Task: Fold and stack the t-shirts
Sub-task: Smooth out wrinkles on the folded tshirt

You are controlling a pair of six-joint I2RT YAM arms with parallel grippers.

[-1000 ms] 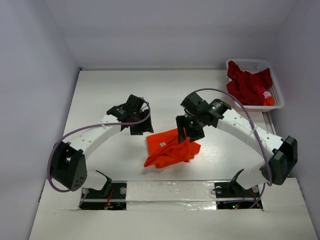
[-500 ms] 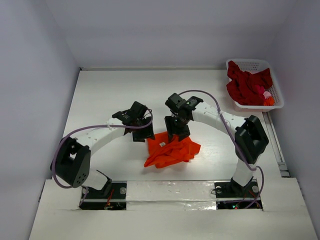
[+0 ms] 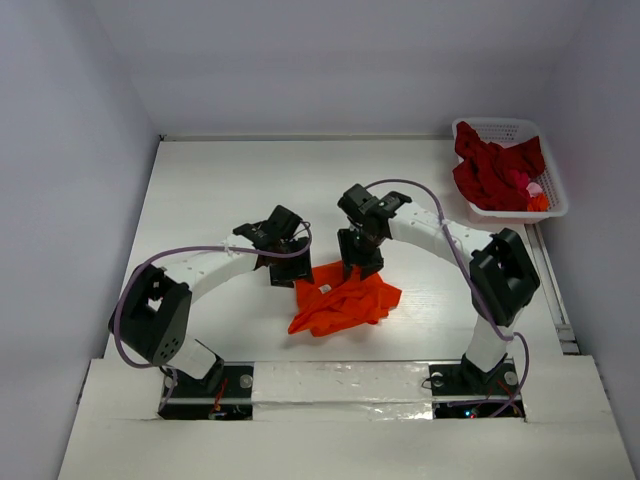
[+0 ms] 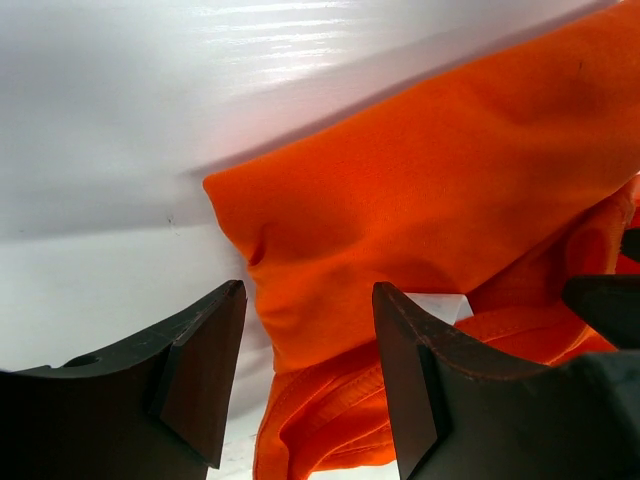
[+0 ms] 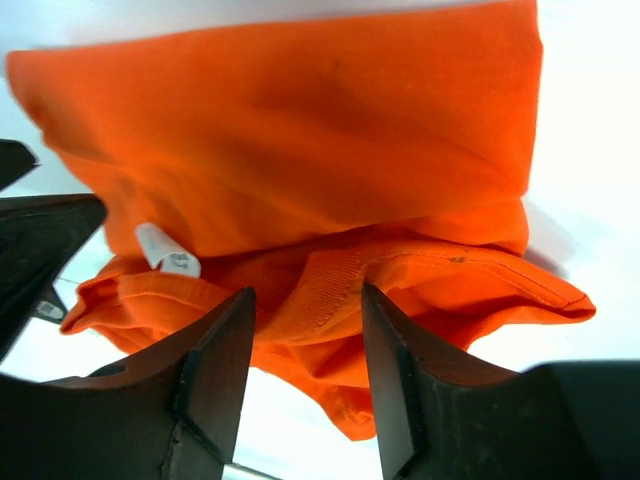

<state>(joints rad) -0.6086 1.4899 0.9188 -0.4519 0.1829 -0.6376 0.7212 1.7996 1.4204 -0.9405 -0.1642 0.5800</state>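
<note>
A crumpled bright orange t-shirt [image 3: 342,298] with a small white neck label [image 5: 166,252] lies on the white table near the front middle. My left gripper [image 3: 284,275] is open at the shirt's far left corner; in the left wrist view the orange fabric [image 4: 420,190] lies between and beyond its fingers [image 4: 205,370]. My right gripper [image 3: 362,265] is open over the shirt's far edge; in the right wrist view the ribbed collar [image 5: 330,285] sits between its fingers [image 5: 225,360]. Dark red t-shirts [image 3: 495,170] are piled in the basket.
A white plastic lattice basket [image 3: 505,128] stands at the back right, holding the dark red shirts plus a bit of pink and orange cloth [image 3: 533,193]. A taped strip [image 3: 340,382] runs along the front edge between the arm bases.
Both grippers have come down toward the orange shirt: the right shifted a little left over its far edge, the left shifted a little right at its far left corner. The shirt has barely shifted.
</note>
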